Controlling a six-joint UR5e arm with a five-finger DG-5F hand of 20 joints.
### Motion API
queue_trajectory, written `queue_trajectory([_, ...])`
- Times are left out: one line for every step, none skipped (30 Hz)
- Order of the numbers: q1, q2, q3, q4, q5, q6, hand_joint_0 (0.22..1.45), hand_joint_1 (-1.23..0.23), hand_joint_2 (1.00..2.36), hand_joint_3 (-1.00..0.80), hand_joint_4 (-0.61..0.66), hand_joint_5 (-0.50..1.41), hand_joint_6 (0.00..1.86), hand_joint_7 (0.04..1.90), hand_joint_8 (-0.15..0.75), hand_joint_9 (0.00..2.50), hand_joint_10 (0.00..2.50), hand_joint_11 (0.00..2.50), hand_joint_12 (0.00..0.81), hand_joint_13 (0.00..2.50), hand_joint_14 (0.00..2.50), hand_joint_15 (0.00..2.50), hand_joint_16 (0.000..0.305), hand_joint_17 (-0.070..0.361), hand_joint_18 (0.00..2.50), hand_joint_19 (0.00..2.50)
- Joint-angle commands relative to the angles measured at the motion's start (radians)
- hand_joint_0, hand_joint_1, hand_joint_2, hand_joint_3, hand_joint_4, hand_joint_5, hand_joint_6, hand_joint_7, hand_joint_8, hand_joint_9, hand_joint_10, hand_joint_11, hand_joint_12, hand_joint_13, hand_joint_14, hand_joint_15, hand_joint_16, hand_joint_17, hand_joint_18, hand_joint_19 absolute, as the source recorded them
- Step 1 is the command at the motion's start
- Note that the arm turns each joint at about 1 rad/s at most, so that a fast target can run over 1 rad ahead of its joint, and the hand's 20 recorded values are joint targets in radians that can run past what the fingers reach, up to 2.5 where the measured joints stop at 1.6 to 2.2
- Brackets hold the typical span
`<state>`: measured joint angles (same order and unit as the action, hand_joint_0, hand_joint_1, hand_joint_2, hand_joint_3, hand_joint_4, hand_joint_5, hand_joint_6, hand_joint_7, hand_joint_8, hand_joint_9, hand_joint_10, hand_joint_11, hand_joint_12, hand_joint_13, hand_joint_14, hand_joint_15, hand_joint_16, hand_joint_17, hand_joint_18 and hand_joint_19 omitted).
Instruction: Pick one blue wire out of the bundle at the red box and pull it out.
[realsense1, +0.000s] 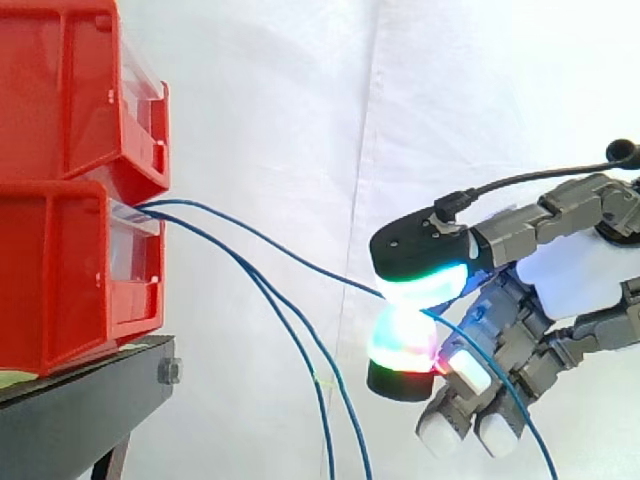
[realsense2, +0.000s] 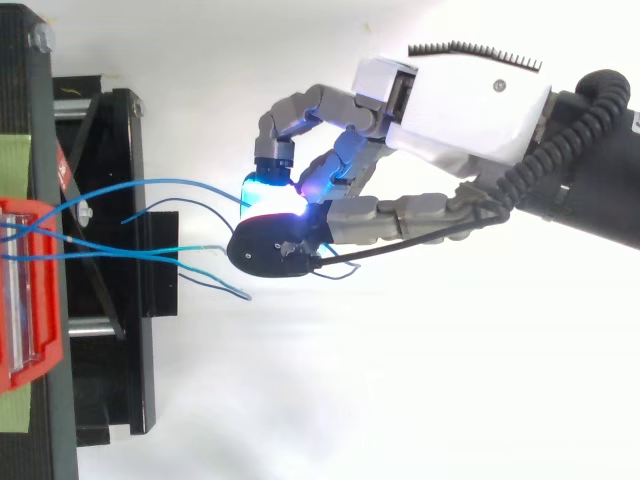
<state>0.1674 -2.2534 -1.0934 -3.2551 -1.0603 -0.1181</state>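
Open air lies between the red bins at left and the robot hand at right, crossed by the blue wire pinched in its pads and by loose blue wires sagging below. The white curtain behind seems well clear.

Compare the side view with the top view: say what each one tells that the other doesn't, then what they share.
Side view: two red bins stacked, with loose blue wires sagging down from the lower one. Top view: the wires fanning sideways over the black stand, short ends free. Both: the hand pinching one blue wire between glowing pads.
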Motion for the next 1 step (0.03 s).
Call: queue_trajectory([0.000, 0.000, 0.000, 0.000, 0.000, 0.000, 0.59, -0.69, 1.01, 0.02, 0.24, -0.15, 0.89, 1.14, 0.435, 0.96, 0.02, 0.80, 0.525, 0.79, 0.01, 0.37, 0.070, 0.158, 0.84, 0.49])
